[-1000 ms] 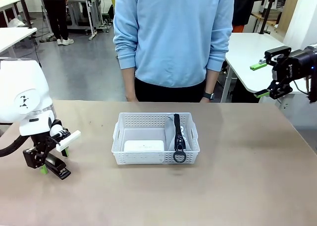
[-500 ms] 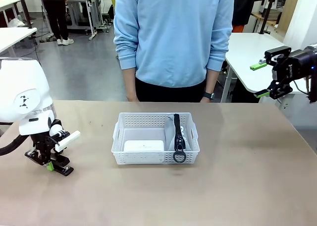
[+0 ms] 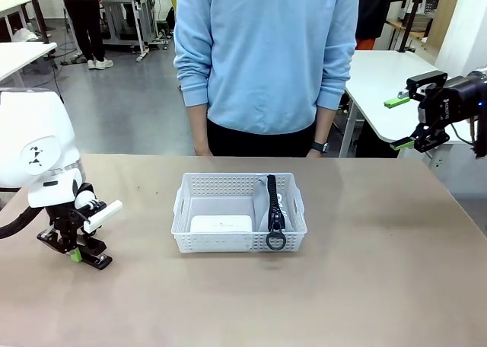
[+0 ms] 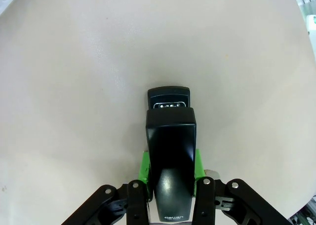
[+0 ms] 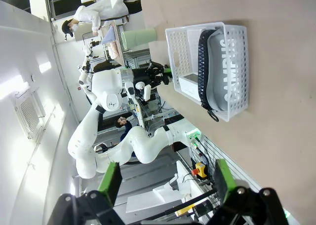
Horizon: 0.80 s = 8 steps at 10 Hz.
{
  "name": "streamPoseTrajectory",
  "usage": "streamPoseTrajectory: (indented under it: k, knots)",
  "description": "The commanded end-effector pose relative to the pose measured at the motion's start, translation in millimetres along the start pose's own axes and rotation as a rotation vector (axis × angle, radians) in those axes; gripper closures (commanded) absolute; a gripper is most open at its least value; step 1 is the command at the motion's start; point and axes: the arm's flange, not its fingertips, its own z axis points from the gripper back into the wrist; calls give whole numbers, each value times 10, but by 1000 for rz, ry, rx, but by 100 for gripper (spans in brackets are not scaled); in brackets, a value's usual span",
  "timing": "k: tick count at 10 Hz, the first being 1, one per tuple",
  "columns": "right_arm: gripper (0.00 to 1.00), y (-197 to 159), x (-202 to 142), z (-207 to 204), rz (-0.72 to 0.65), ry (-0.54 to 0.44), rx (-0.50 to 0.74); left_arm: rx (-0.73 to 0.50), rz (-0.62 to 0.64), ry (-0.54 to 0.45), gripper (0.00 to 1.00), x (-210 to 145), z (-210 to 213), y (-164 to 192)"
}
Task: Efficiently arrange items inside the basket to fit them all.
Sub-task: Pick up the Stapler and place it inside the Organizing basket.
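Gripping the stapler (image 4: 170, 131) on the table (image 3: 365, 286) in the left gripper (image 4: 171, 163), with the right gripper (image 3: 397, 123) open; next, probably lifting it into the basket (image 3: 240, 243).

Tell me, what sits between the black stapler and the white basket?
Nothing: bare tabletop separates the stapler from the basket, as the front view shows.

I counted one basket (image 3: 228, 243), one grey pouch (image 5: 219, 67), one white box (image 3: 221, 224) and one black stapler (image 4: 170, 151).
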Motion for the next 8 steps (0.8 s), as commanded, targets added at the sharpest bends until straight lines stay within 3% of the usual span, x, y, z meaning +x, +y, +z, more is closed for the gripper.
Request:
streamPoseTrajectory:
  k: [1, 3, 6, 7, 8]
  knots:
    - [0, 21, -12, 13, 5, 7, -10, 14, 6, 12, 100, 37, -103, -416]
    - [0, 21, -12, 13, 5, 7, -10, 121, 118, -28, 100, 80, 374, -523]
    - [0, 21, -12, 13, 5, 7, -10, 167, 322, -153, 100, 283, 1136, -658]
    - [0, 21, -12, 13, 5, 7, -10, 139, 371, -200, 100, 332, 1365, -689]
    - [0, 21, -12, 13, 5, 7, -10, 36, 397, -248, 100, 329, 1597, -675]
